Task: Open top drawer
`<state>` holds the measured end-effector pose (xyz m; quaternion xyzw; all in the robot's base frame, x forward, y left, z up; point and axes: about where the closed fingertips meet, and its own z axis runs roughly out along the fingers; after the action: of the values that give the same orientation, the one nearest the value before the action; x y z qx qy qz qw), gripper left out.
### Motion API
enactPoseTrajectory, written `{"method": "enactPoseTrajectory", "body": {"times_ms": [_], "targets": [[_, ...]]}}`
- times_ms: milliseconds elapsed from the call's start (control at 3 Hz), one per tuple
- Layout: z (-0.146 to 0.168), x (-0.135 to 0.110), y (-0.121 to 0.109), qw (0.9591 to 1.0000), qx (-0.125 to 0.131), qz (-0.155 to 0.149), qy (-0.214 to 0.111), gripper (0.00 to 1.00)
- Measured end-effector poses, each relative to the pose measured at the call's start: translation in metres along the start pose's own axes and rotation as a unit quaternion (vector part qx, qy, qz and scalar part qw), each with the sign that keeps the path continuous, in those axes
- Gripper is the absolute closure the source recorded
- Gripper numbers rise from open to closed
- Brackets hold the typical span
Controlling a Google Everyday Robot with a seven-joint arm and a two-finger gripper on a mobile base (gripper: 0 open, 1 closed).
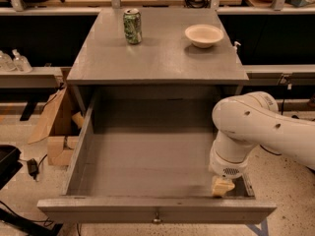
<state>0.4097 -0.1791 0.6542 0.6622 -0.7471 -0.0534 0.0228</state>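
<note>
The top drawer (98, 211) stands wide open, drawn far out from under the grey tabletop (157, 60) towards the camera. Its long front panel runs across the bottom of the view, with a small round metal knob (157, 217) at the middle of it. The inside of the drawer is plain grey, and most of its floor and its left wall are in sight. The gripper (222, 186) is down inside the drawer at the front right corner, just behind the front panel and close to the right wall. Only a pale tan tip shows below the wrist, so whether it is open or closed cannot be told, nor whether it touches the panel. The white arm (261, 127) comes in from the right edge of the view, bends over the drawer's right wall and turns down to the gripper. On the tabletop, a green drink can (132, 26) stands upright near the far edge, left of centre. A shallow cream bowl (204, 35) sits near the far right corner, well apart from the can. On the floor to the left of the drawer is an open cardboard box (58, 134). Two clear bottles (14, 61) stand on a low ledge at the left edge of the view.
</note>
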Motion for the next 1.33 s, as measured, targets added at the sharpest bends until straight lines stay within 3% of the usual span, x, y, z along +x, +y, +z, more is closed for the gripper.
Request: {"method": "enactPoseTrajectory", "body": {"times_ms": [333, 667, 1000, 1333], "targets": [[-0.001, 0.0, -0.003, 1.0, 0.0, 0.0, 0.0, 0.0], [-0.001, -0.001, -0.003, 1.0, 0.0, 0.0, 0.0, 0.02], [-0.001, -0.001, -0.003, 1.0, 0.0, 0.0, 0.0, 0.24], [-0.038, 0.005, -0.026, 0.9994, 0.032, -0.016, -0.002, 0.48]]}}
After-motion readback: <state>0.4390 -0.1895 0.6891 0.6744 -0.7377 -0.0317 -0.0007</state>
